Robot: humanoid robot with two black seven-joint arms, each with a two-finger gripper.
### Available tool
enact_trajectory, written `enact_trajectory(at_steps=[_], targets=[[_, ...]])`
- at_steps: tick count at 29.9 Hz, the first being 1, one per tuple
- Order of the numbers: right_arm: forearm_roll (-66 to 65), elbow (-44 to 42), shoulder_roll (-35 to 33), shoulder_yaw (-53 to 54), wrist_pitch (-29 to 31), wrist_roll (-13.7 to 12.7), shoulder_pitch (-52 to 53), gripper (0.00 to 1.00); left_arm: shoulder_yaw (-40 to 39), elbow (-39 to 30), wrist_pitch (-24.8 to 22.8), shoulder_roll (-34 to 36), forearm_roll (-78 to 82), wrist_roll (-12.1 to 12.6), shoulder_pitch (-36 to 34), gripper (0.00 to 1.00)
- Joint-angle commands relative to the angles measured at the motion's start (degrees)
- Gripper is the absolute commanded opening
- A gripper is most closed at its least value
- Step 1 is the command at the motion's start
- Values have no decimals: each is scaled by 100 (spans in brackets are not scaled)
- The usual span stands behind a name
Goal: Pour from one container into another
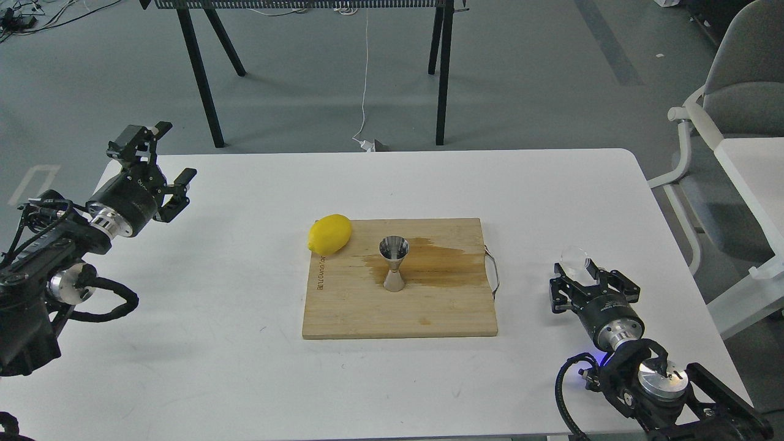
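Right gripper [579, 275] jaws pinch glass cup [576, 260], well right of cutting board [343, 312]. Left gripper [160, 168] spread, empty, far left. Jigger [394, 263] upright mid-board, beside wet stain [441, 262]. Pour judged not yet begun; carry and tilt remain.

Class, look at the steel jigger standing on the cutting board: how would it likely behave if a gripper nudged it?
The jigger would probably tip easily, since it stands tall on a small base with a narrow waist. Its shiny metal looks slippery to grip. On its side it would likely roll in a curve, because it is cone-shaped.
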Motion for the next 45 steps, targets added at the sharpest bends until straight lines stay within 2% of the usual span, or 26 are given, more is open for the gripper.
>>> enact_trajectory(at_steps=[1, 11, 18, 28, 38, 45], targets=[[1, 6, 0, -1, 9, -1, 0, 59, 0, -2, 0, 1, 0, 0, 0, 100], [1, 120, -26, -45, 0, -10, -175, 83, 0, 7, 0, 9, 0, 0, 0, 100], [1, 514, -140, -9, -8, -10, -404, 84, 0, -2, 0, 1, 0, 0, 0, 100], [9, 1587, -545, 79, -421, 7, -843, 85, 0, 95, 0, -8, -9, 0, 0, 100], [1, 2773, -1054, 438, -562, 34, -1450, 85, -26, 95, 0, -8, -26, 0, 9, 100], [-87, 2915, -1406, 667, -518, 51, -1223, 85, -44, 95, 0, 1, -500, 0, 88, 100]])
